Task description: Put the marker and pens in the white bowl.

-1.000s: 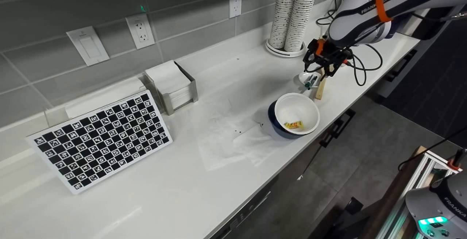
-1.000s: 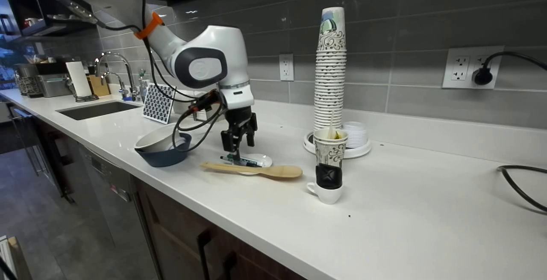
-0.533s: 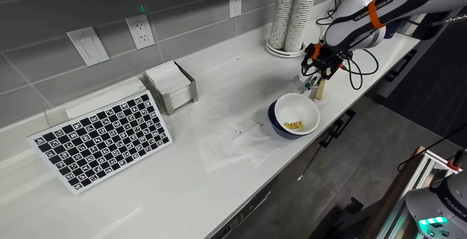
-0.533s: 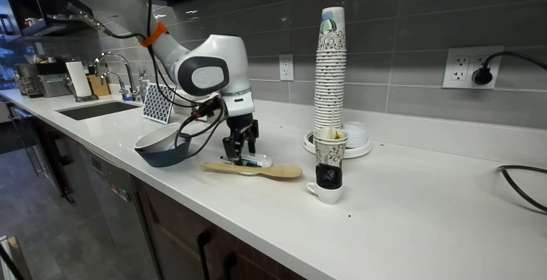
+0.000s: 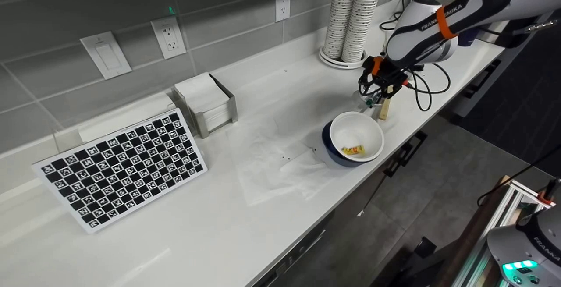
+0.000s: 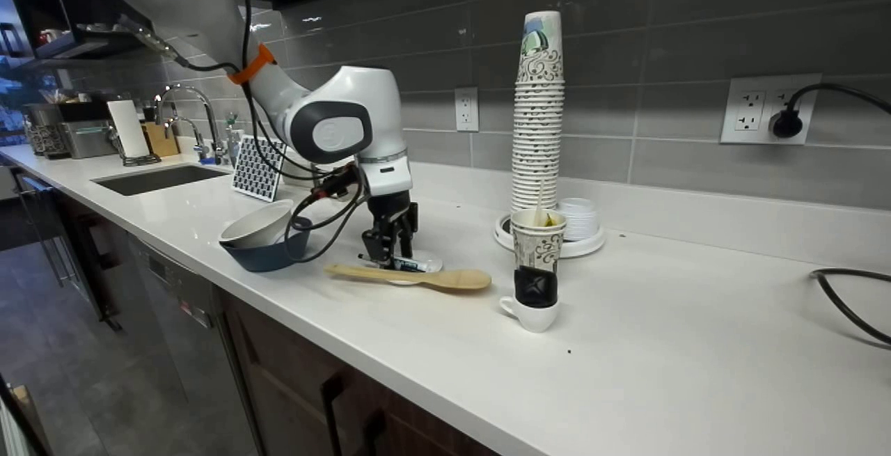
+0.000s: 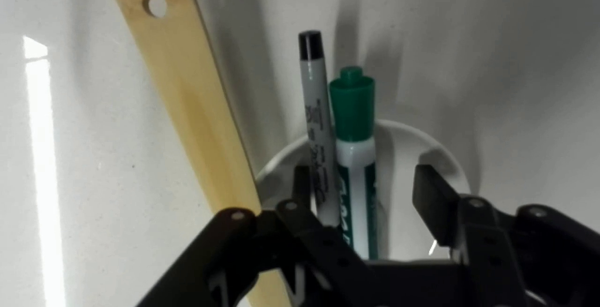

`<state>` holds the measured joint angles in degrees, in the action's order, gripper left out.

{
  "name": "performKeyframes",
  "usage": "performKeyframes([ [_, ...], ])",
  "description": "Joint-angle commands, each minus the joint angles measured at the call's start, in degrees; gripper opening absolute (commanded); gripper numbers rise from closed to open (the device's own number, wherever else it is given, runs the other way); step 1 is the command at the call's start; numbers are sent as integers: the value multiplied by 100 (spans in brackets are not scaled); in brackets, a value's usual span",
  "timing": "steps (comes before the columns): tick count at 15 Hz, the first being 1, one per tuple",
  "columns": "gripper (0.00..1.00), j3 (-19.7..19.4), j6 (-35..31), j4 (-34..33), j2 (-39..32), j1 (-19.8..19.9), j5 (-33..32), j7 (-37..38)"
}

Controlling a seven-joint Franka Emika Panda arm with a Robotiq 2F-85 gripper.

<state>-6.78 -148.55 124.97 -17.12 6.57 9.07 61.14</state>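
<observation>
A green-capped marker (image 7: 354,157) and a grey pen (image 7: 318,124) with a black cap lie side by side across a small white dish (image 7: 408,157). My gripper (image 7: 363,185) is open, with one finger close beside the pen and the other apart from the marker; both lie between the fingers. In an exterior view the gripper (image 6: 395,261) is low over the dish. No tan-yellow pen shows. The white bowl (image 5: 357,127) sits tilted inside a dark blue bowl (image 5: 334,152) and holds a yellow wrapper (image 5: 353,150). It also shows in an exterior view (image 6: 254,226).
A wooden spoon (image 6: 452,279) lies right beside the dish, under one gripper finger's side in the wrist view (image 7: 187,96). Paper cup stacks (image 6: 537,143), a patterned cup (image 6: 539,247) and a small white cup (image 6: 534,317) stand nearby. A napkin holder (image 5: 214,111) stands against the wall.
The gripper has come down over the dish and shifted slightly towards the bowls, so its fingers now stand on either side of the pen and marker. The spoon has shifted very slightly.
</observation>
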Motion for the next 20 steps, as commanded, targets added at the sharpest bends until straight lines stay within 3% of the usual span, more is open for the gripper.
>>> performKeyframes([
  [1, 31, -83, -87, -112, -148, -138, 164, 65],
  [4, 9, -98, -84, -114, -139, -146, 138, 81],
  [6, 0, -117, -74, -130, -127, -156, 97, 91],
  [14, 4, -210, -20, -86, 167, -234, -82, 122],
  [17, 4, -206, 121, 66, 642, -333, -229, 15],
  [20, 4, 36, 625, 288, 1351, -321, -54, -734],
])
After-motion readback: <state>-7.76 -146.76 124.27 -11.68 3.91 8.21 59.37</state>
